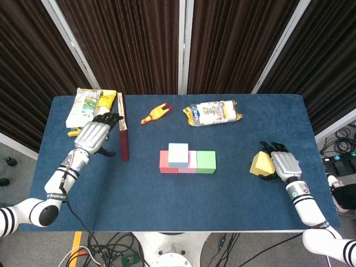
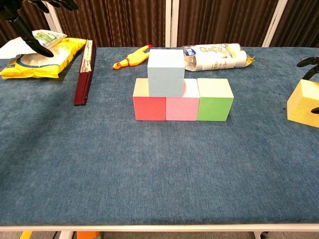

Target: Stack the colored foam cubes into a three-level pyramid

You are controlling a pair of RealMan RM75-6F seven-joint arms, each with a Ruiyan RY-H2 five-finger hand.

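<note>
A red cube [image 1: 165, 162], a pink cube [image 1: 191, 163] and a green cube [image 1: 206, 161] form a row mid-table. A light blue cube [image 1: 178, 153] sits on the red and pink ones [image 2: 166, 72]. A yellow cube [image 1: 259, 164] rests on the table at the right [image 2: 304, 102]. My right hand [image 1: 281, 164] lies against its right side, with spread fingertips [image 2: 309, 62] reaching past the cube's far and near edges. The purple cube is hidden under that hand. My left hand [image 1: 94, 135] hovers empty at the far left, fingers apart.
A dark red book [image 1: 123, 135] stands on edge just right of my left hand. Snack packets [image 1: 89, 107] lie at the back left, with a rubber chicken [image 1: 155, 113] and a plastic-wrapped pack [image 1: 213, 113] at the back. The table's right edge is close to my right hand.
</note>
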